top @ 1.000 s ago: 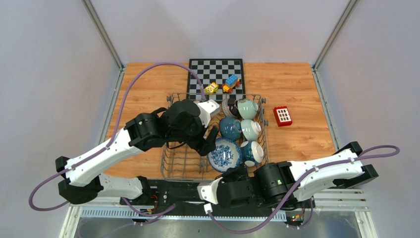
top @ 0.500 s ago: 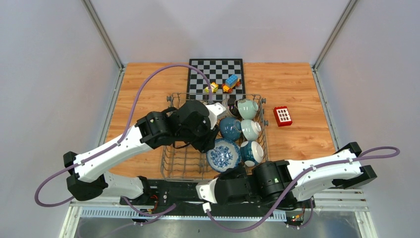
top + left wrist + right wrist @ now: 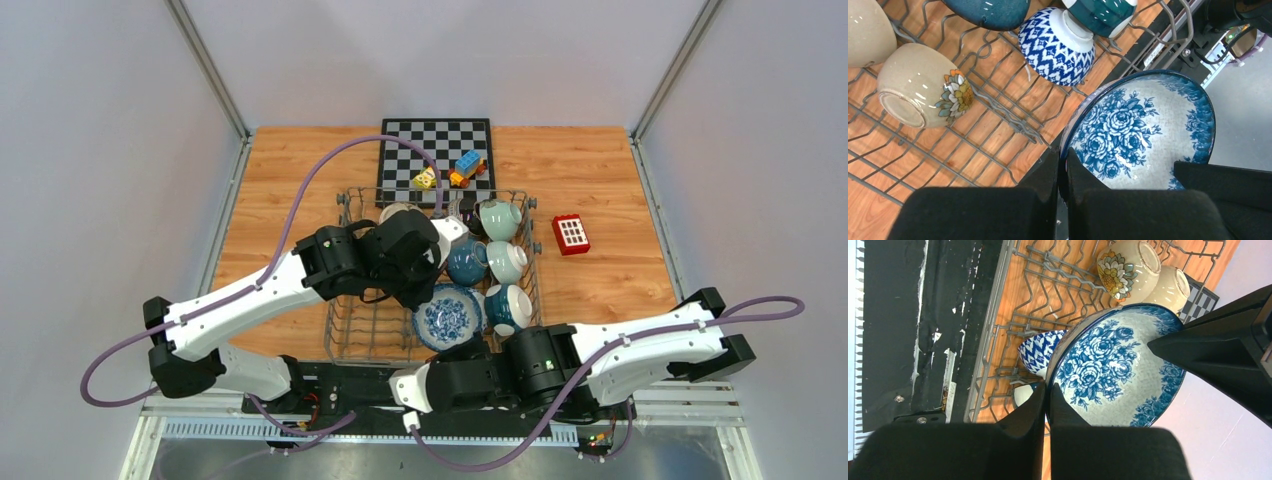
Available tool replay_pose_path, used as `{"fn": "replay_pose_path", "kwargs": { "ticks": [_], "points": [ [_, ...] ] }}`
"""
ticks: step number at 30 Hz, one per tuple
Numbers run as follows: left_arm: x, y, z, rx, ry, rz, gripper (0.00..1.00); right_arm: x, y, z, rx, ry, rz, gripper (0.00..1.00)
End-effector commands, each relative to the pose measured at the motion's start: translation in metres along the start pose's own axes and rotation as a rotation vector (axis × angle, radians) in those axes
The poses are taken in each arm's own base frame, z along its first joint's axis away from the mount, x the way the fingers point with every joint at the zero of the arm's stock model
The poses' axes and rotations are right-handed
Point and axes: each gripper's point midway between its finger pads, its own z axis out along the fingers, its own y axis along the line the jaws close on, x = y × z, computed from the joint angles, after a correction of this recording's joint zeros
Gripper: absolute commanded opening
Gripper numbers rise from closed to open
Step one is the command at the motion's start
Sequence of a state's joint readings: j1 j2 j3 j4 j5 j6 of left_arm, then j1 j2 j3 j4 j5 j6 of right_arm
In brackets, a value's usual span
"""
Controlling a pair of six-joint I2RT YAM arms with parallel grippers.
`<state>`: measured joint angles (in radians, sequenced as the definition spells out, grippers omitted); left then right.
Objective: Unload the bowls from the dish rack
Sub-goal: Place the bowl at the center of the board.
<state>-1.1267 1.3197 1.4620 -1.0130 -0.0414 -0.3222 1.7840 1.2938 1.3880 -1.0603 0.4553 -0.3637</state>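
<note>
A blue floral bowl [image 3: 450, 317] is held in the air above the front of the grey wire dish rack [image 3: 365, 325]. My left gripper [image 3: 1063, 170] is shut on its rim from the rack side. My right gripper [image 3: 1046, 395] is shut on the rim from the near side. In the left wrist view the bowl [image 3: 1143, 130] shows its rose pattern beside a blue-and-white zigzag bowl [image 3: 1057, 45] and a cream flowered bowl [image 3: 918, 85]. A dark teal bowl [image 3: 465, 260], a mint bowl [image 3: 498, 218] and a teal-and-white bowl [image 3: 508, 305] stand in the rack's right half.
Behind the rack lies a chessboard [image 3: 437, 140] with toy blocks [image 3: 466, 167] on its near edge. A red block [image 3: 571, 233] sits on the wood to the right of the rack. The arm bases and a black rail run along the near edge.
My left gripper has closed on the floral bowl's rim. The right gripper has stayed shut on the bowl, which has shifted slightly left.
</note>
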Motion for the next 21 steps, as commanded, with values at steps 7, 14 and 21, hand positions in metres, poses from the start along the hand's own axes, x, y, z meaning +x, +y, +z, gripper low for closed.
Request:
{"fn": "replay_pose_path", "kwargs": {
  "ticks": [7,14,21],
  "points": [
    [-0.011,0.011,-0.014,-0.061,-0.082,-0.024,0.00,-0.018,-0.005,-0.014,-0.019,-0.089,0.133,0.45],
    [-0.029,0.037,-0.031,-0.175,-0.198,-0.134,0.00,-0.046,-0.023,-0.020,0.070,-0.195,0.396,0.75],
    [-0.037,0.096,-0.076,-0.304,-0.363,-0.341,0.00,-0.025,-0.094,-0.057,0.243,-0.402,0.843,0.73]
  ]
}}
